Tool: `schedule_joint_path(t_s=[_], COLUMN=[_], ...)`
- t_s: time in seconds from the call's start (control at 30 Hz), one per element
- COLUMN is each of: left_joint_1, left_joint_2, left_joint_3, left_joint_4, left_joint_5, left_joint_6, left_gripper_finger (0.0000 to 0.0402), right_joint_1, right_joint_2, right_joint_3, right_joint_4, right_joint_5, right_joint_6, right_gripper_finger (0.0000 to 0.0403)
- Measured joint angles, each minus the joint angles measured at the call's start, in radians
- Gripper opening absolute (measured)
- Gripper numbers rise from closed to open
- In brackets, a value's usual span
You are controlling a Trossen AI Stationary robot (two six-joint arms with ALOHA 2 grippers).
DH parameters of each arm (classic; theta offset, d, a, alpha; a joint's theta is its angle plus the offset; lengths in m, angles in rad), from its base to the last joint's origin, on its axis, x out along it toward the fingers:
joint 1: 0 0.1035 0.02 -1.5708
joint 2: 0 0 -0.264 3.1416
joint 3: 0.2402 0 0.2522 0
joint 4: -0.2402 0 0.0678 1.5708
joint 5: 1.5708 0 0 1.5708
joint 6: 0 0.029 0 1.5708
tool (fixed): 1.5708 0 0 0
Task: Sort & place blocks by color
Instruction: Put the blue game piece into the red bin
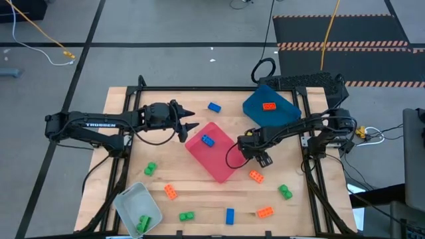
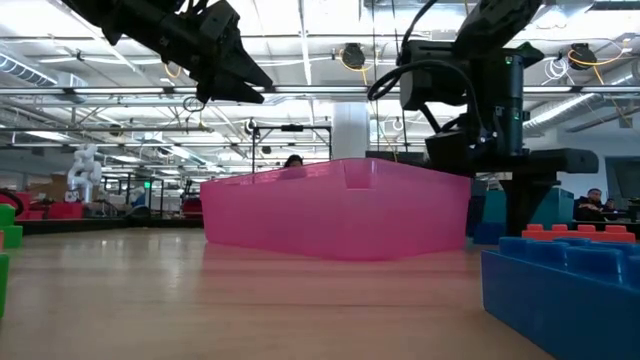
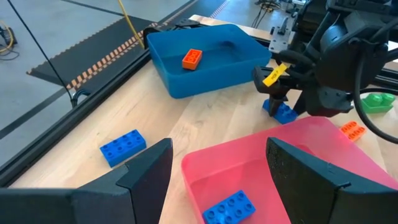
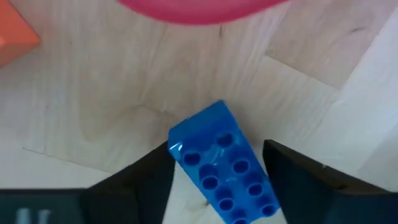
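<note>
Right gripper [image 1: 260, 157] sits just off the pink tray [image 1: 226, 162], at the tray's edge toward the right arm's side of the table. A blue brick [image 4: 225, 163] lies between its fingers in the right wrist view — studs up, on the wood, fingers flanking it on both sides with visible gaps, so the gripper reads as spread and not clamped. The left wrist view shows that brick low beneath the right gripper, beside the tray's rim.

Left gripper [image 1: 188, 119] hangs above the table just off the opposite edge of the pink tray, fingers parted, nothing held. A second blue brick [image 1: 208, 140] lies inside the tray, ahead of those fingers; a third blue brick [image 1: 214, 107] lies on the wood nearby, beyond the tray.

Dark blue tray [image 1: 287, 114] stands past the right gripper, near the table's far corner, with an orange brick [image 1: 269, 106] in it.

Other blocks, scattered on the wood around the right gripper:
- orange brick [image 1: 256, 175] just beside it
- green brick [image 1: 285, 192] and orange brick [image 1: 265, 212] farther out
- blue brick [image 1: 230, 216], green [image 1: 186, 216], orange [image 1: 170, 192] and green [image 1: 150, 169] well apart

Pale grey tray [image 1: 130, 197] at the near left corner holds a green brick [image 1: 143, 224] — well away from both grippers.
</note>
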State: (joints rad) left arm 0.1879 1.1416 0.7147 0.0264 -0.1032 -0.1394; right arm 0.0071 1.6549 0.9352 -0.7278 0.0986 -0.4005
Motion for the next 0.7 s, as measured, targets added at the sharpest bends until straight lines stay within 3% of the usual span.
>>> schedule_joint_path(t_s=[0.2,0.3,0.5,0.7], left_joint_1=[0.000,0.000,0.000,0.000], left_joint_2=[0.000,0.000,0.000,0.000], left_joint_3=[0.000,0.000,0.000,0.000], left_joint_4=[0.000,0.000,0.000,0.001], left_joint_5=[0.000,0.000,0.000,-0.002], left_joint_6=[-0.001,-0.002,0.000,0.025], left_gripper_finger=[0.0257,0.0257,0.0257,0.0257], right_joint_1=[0.000,0.000,0.002,0.002], right_joint_2=[-0.006,-0.013,-0.098,-0.234], right_joint_3=[-0.001,0.000,0.014,0.047], right_joint_4=[-0.021,-0.053,-0.176,-0.116], right_joint_5=[0.010,0.019,0.133,0.148], right_joint_6=[0.089,0.114,0.149,0.154], right_gripper_finger=[0.0133,0.0132,0.0132,0.0132])
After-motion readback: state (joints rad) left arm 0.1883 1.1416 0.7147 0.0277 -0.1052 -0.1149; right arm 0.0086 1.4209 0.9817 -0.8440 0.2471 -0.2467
